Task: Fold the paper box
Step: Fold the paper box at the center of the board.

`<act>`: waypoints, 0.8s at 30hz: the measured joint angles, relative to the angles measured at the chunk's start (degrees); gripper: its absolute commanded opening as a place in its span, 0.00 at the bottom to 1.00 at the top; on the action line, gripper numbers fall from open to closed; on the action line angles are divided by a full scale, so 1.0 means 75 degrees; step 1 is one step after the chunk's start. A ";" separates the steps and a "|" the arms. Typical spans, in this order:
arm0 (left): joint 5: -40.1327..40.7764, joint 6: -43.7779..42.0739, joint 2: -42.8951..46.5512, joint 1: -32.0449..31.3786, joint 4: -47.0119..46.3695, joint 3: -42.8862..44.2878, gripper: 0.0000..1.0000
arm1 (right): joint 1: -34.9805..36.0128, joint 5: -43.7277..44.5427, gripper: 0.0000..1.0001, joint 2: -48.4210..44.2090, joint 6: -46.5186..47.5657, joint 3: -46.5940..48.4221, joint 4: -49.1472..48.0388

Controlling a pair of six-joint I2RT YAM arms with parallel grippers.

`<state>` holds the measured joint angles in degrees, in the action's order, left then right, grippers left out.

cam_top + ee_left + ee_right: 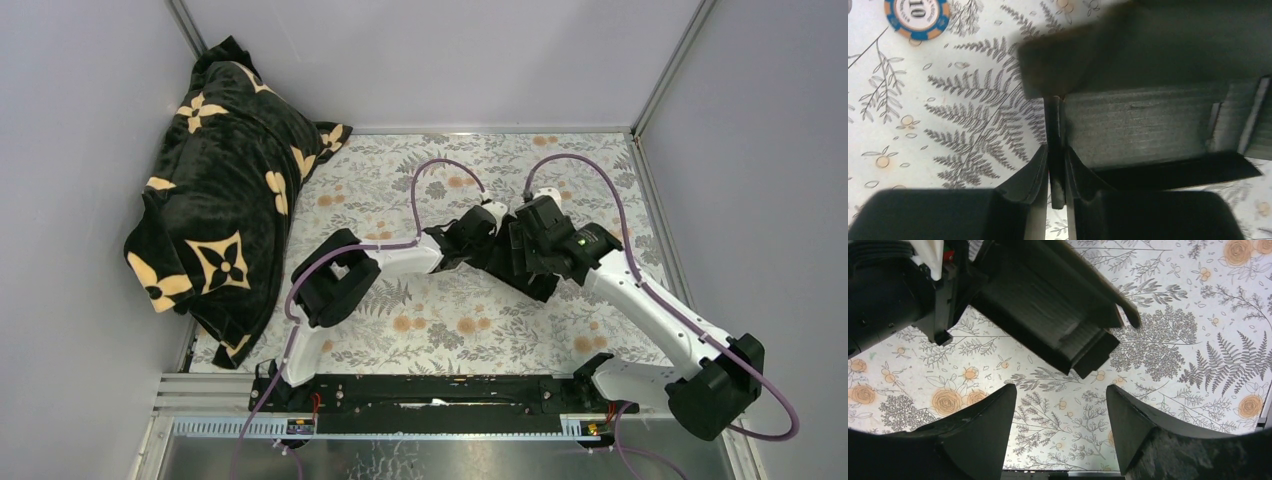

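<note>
My left end effector (1055, 175) is closed on the paper box (1148, 125), pinching one thin upright black wall of it between both fingers. The rest of the box spreads out to the right of that wall, part-folded, with a creased panel and flaps showing. It sits near the middle of the table (450, 330), over the floral cloth; I cannot tell whether its underside touches the cloth. My right end effector (1060, 415) hangs just beside the box with its fingers spread wide and nothing between them. A blue and orange chip (917, 17) marked 10 lies on the cloth nearby. A black blanket (230, 190) is heaped at the far left corner.
</note>
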<state>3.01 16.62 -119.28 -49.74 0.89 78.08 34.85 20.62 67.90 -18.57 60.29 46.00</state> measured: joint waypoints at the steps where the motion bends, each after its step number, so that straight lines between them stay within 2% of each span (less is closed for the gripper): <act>1: 0.0087 -0.0079 -0.0026 -0.0006 0.0227 0.0096 0.21 | -0.0064 -0.0047 0.80 -0.0055 -0.0012 -0.0029 0.0009; 3: 0.0221 -0.0187 -0.0099 -0.0015 0.0629 0.0239 0.22 | -0.0224 -0.0082 0.85 -0.0189 -0.0023 -0.0038 0.0026; 4: 0.0289 -0.0254 -0.0128 -0.0015 0.0825 0.0300 0.22 | -0.0329 -0.0096 0.84 -0.0283 -0.0020 -0.0038 0.0029; 7: 0.0425 -0.0437 -0.0140 -0.0044 0.1309 0.0417 0.22 | -0.0597 -0.0125 0.77 -0.0557 0.0015 -0.0035 0.0047; 10: 0.0600 -0.0662 -0.0140 -0.0108 0.1568 0.0493 0.22 | -0.0717 -0.0283 0.63 -0.0746 0.0064 -0.0035 0.0073; 12: 0.0769 -0.0839 -0.0137 -0.0198 0.1617 0.0498 0.22 | -0.0723 -0.0513 0.57 -0.0851 0.0117 -0.0085 0.0038; 24: 0.1687 -0.1664 -0.0082 -0.0635 0.1472 0.0291 0.22 | -0.0720 -0.1571 0.56 -0.1145 0.0114 -0.0460 -0.0017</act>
<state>15.66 4.14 -119.90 -54.50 11.92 80.27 29.45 8.84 59.31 -17.72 56.84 45.87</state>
